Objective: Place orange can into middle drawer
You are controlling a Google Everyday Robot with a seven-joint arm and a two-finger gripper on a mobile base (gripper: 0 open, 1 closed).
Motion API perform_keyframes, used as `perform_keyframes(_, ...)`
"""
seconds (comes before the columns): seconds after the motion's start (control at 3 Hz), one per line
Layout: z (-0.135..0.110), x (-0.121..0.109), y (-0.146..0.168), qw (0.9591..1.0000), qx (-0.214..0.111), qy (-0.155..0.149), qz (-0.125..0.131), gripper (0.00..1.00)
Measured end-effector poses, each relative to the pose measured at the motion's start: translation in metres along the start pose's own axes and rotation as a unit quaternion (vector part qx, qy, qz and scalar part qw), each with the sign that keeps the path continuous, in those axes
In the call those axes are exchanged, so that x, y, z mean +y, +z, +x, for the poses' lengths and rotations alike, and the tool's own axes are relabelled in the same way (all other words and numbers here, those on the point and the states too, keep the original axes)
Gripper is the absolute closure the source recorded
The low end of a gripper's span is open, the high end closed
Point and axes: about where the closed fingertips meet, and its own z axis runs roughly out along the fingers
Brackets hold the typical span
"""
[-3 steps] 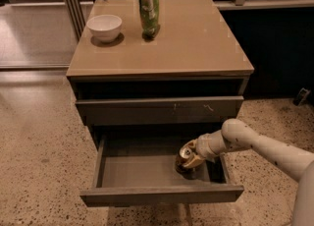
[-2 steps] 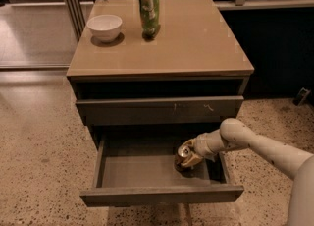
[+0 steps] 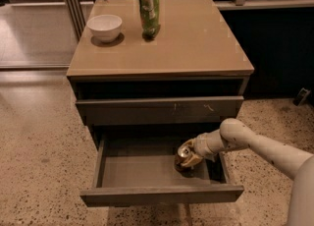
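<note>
The middle drawer (image 3: 147, 172) is pulled open below the cabinet top, its grey floor bare on the left. The orange can (image 3: 183, 158) is tilted at the right end inside the drawer, its silver top facing up and left. My gripper (image 3: 190, 156) reaches in from the right on a white arm and is opening around the can, which is just over or on the drawer floor; I cannot tell whether it touches.
On the tan cabinet top (image 3: 196, 43) stand a white bowl (image 3: 104, 26) and a tall green snack bag (image 3: 148, 7). A closed drawer front with pale scuffs (image 3: 159, 109) sits above the open drawer. Speckled floor surrounds the cabinet.
The gripper and can have shifted slightly left and down inside the drawer; the gripper is now opening.
</note>
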Motion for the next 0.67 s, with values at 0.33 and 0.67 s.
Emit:
perform_keyframes(0.33, 0.0, 0.0, 0.0, 1.0, 0.0, 0.0, 0.0, 0.35)
perform_keyframes(0.67, 0.0, 0.0, 0.0001, 1.0, 0.0, 0.0, 0.0, 0.12)
